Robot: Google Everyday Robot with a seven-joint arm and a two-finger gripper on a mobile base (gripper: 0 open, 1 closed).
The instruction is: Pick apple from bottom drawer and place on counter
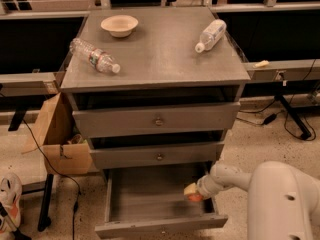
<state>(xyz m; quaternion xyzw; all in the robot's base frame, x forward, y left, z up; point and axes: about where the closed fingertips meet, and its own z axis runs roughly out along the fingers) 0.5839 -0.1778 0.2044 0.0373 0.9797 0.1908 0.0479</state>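
Observation:
The bottom drawer (160,228) is pulled open below the two shut grey drawers. My gripper (192,192) reaches into its right side from the arm (280,199) at the lower right. It is shut on the apple (196,198), a small orange-red fruit that shows just under the pale fingertips, a little above the drawer floor near the right wall. The counter (155,54) is the flat grey top of the cabinet, well above the gripper.
On the counter lie a beige bowl (119,25) at the back left, a clear water bottle (94,55) at the left and a white bottle (210,35) at the back right. A cardboard box (60,139) stands left of the cabinet. Cables run over the floor.

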